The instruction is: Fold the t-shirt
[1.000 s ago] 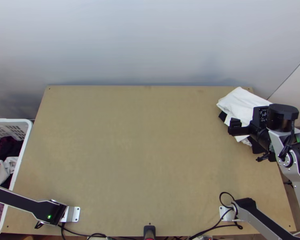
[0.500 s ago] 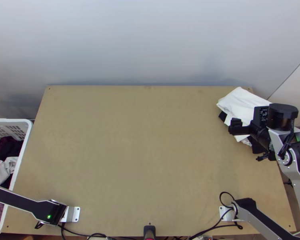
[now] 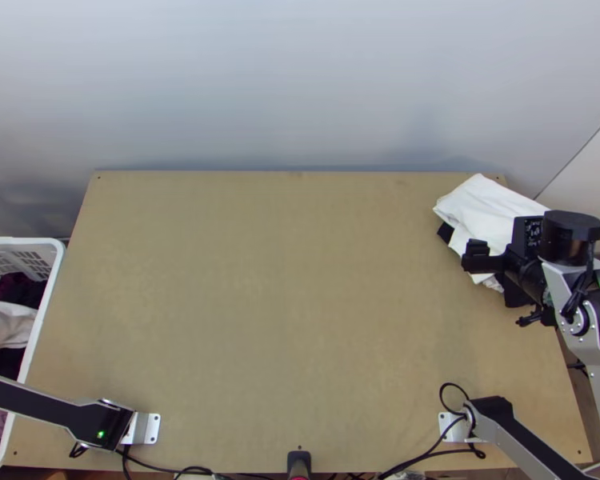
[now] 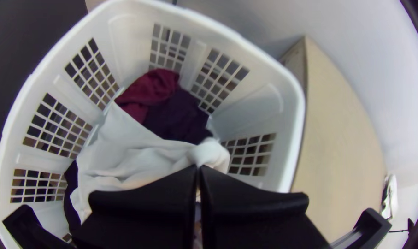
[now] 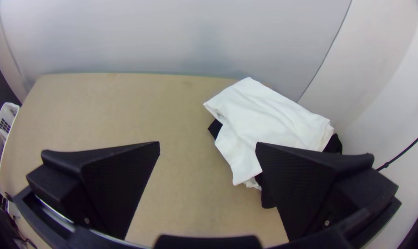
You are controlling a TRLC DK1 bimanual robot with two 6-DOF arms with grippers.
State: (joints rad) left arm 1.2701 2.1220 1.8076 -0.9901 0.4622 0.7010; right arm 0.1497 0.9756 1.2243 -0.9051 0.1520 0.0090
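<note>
In the top view my right gripper (image 3: 478, 254) hangs at the right side by a pile of folded white cloth (image 3: 480, 206) with black cloth under it. The right wrist view has my right gripper (image 5: 209, 147) open, nothing between its fingers, the white folded cloth (image 5: 264, 115) beyond. In the left wrist view my left gripper (image 4: 198, 169) is shut on a white cloth (image 4: 130, 147), bunched in the basket and gathered up at the fingertips. Its shape as a t-shirt cannot be made out. In the top view this white cloth (image 3: 8, 320) lies near the basket's right wall.
The white laundry basket (image 3: 48, 308) stands against the table's left edge, with dark red (image 4: 156, 87) and dark purple (image 4: 179, 115) clothes inside. Bare wood of the table (image 3: 284, 296) stretches between the arms. Cables (image 3: 428, 456) run along the near edge.
In the basket, the white cloth has shifted and spread over more of the dark clothes. My right gripper has moved slightly to the right in the top view.
</note>
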